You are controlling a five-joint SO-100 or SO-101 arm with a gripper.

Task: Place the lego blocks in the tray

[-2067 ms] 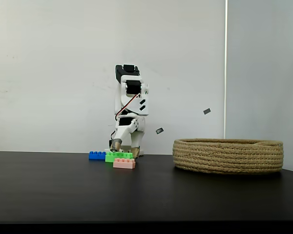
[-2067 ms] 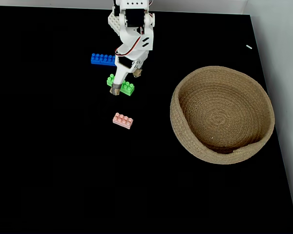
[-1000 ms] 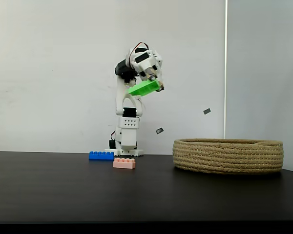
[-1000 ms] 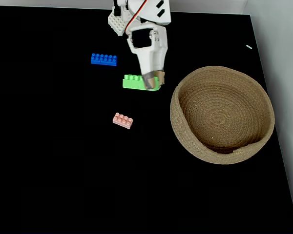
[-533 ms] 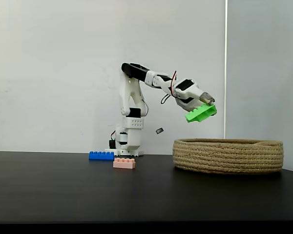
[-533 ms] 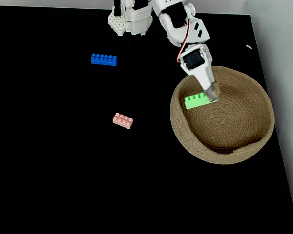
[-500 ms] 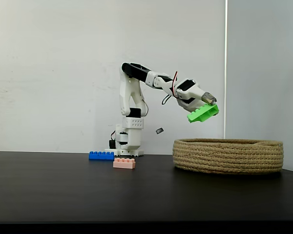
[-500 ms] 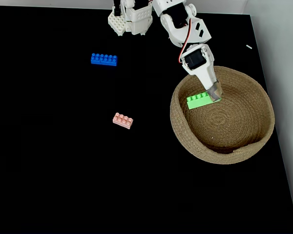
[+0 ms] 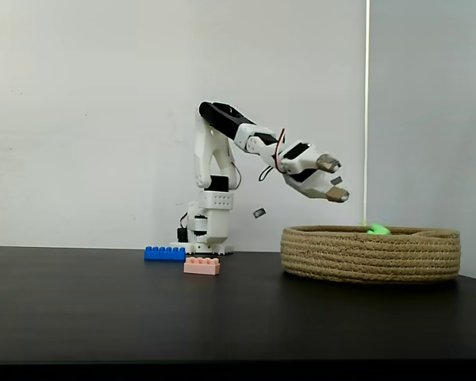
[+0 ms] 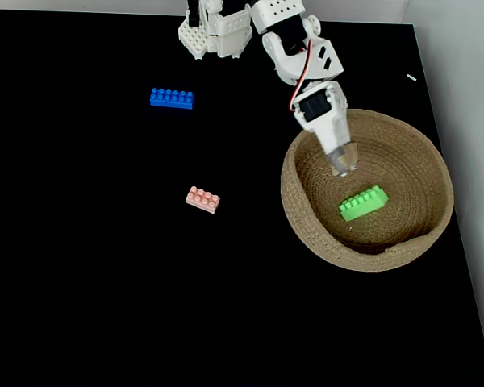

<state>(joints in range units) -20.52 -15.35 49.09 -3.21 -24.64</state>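
Note:
The bright green brick (image 10: 364, 202) lies inside the tan rope tray (image 10: 419, 153); a fixed view from the side shows its top (image 9: 376, 229) just above the tray's rim (image 9: 370, 254). My gripper (image 9: 333, 178) hangs open and empty above the tray's near-arm side, and from above the gripper (image 10: 341, 161) sits over the tray's upper left inside. The blue brick (image 10: 172, 98) and the pale pink brick (image 10: 203, 199) rest on the black table left of the tray; from the side, the blue brick (image 9: 164, 253) and the pink brick (image 9: 201, 267) lie near the arm's base.
The arm's white base (image 10: 215, 32) stands at the table's far edge. A white wall (image 9: 79, 119) rises behind the table. The black tabletop (image 10: 105, 282) stretches wide to the left and front of the tray; its right edge (image 10: 444, 161) runs close past the tray.
The gripper carried the green brick from the table up and over to the tray, then opened; the brick dropped into the tray. Blue and pink bricks have not moved.

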